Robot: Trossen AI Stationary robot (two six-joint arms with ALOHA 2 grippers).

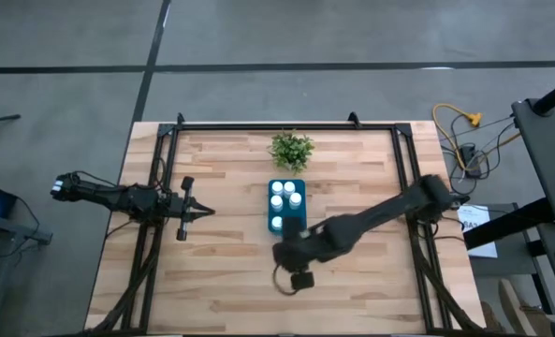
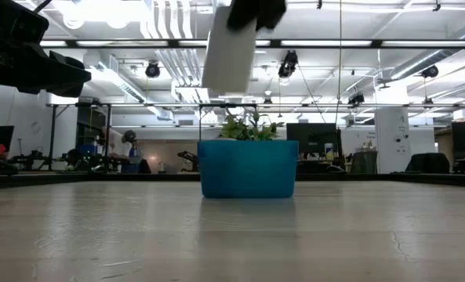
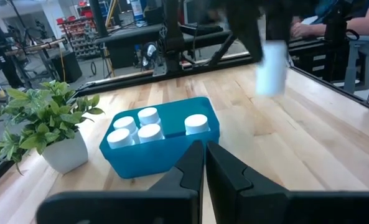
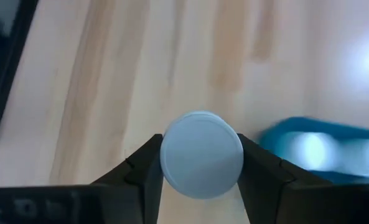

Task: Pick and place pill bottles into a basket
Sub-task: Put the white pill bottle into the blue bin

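- My right gripper (image 4: 201, 163) has its jaws closed against both sides of a white pill bottle (image 4: 201, 154), held in the air near the teal basket (image 1: 286, 222).
- Five bottles (image 3: 148, 128) stand inside the basket, beside a small plant (image 1: 291, 150).
- My left gripper (image 3: 205, 163), fingers together and empty, waits at the table's left side.

Grey concrete floor (image 1: 71, 37) surrounds the wooden table (image 1: 230, 281). Overhead, bright strip lights (image 2: 357, 6) and ducting (image 2: 169, 55) cross the ceiling. Workbenches (image 3: 134, 31) line the back.
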